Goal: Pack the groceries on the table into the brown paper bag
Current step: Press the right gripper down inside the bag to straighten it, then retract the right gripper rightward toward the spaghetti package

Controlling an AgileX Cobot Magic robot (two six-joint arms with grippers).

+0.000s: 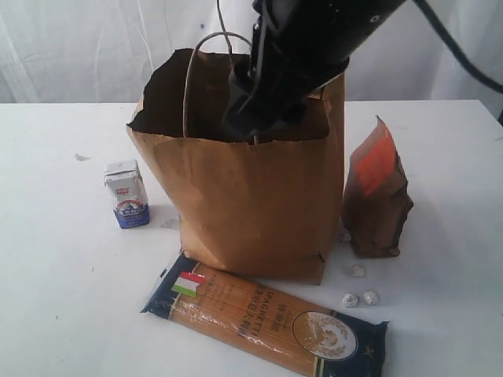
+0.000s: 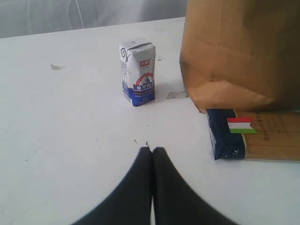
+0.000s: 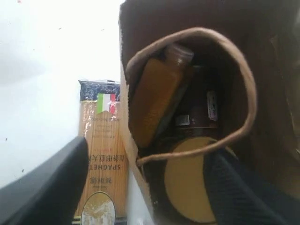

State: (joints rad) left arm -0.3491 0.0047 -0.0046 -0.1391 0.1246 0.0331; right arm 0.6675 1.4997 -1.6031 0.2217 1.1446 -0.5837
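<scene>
The brown paper bag (image 1: pixel 251 204) stands open mid-table. My right gripper (image 1: pixel 253 118) hangs at its mouth, open; in the right wrist view one finger (image 3: pixel 47 187) is outside the bag's front wall and the other (image 3: pixel 243 187) inside. Inside the bag lie the yellow-grain bottle (image 3: pixel 157 101) and the gold-lidded jar (image 3: pixel 187 183), with a dark item between them that I cannot identify. The milk carton (image 1: pixel 126 193) stands left of the bag, the spaghetti pack (image 1: pixel 263 322) lies in front, and the brown-orange pouch (image 1: pixel 377 192) stands to the right. My left gripper (image 2: pixel 152 150) is shut and empty, low over the table (image 2: pixel 70 131), short of the carton (image 2: pixel 138 70).
Three small foil-wrapped balls (image 1: pixel 358 298) lie between the pouch and the spaghetti pack. The bag's twisted handle (image 3: pixel 243 93) loops across the mouth between my right fingers. A white curtain hangs behind the table.
</scene>
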